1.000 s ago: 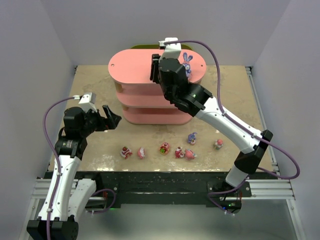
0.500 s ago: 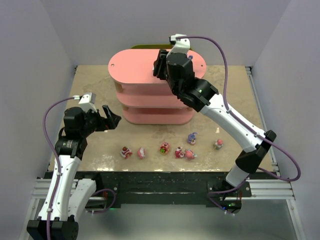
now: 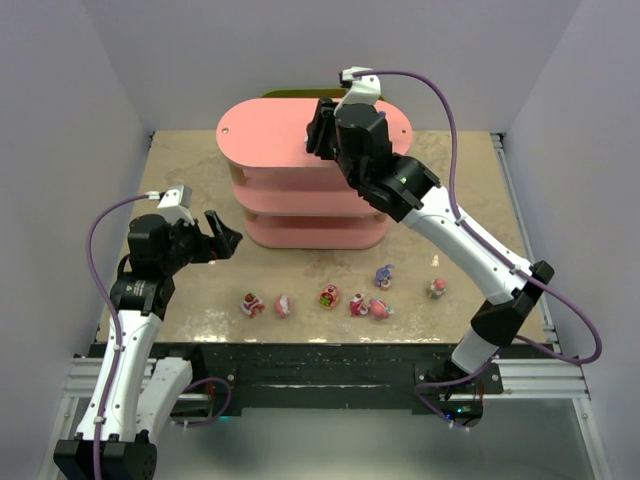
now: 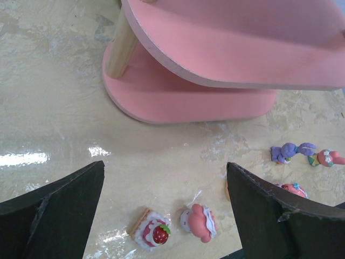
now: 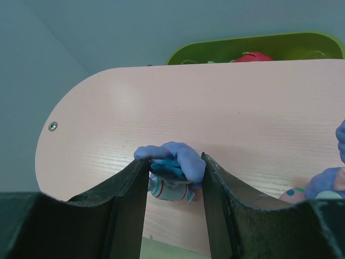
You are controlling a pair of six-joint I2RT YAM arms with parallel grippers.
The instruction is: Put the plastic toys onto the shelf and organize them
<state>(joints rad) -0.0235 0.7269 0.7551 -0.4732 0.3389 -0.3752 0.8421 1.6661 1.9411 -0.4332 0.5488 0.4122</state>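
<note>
Bunny in hand: my right claw [image 5: 173, 162] is closed to a narrow gap around a purple-blue long-eared plastic bunny [image 5: 186, 162], one finger on each side of its body. It is low over the top board of the pink three-tier oval-boarded shelf [image 5: 215, 108], in the lower middle of the right wrist view. I cannot tell whether its base touches the wood. A second purple-blue bunny [image 5: 335, 181] stands on the same board at the right edge of that frame, and a green tray [image 5: 259, 46] shows behind the shelf.

I judge these toys light, stiff and rather slick, being moulded plastic. The thin ears look like the weak part, so the hold belongs across the round body, as I have it. A small, top-heavy figure may tip if let go above the board.

My left claw [image 4: 164, 172] is spread wide and holds nothing. It hangs over the beige mottled worktop [image 4: 48, 97], left of centre in the top view. Below it lie a strawberry cake figurine [image 4: 152, 231] and a round pink figurine [image 4: 199, 222]. More of the toys sit in a loose row along the lower middle of the top view.
</note>
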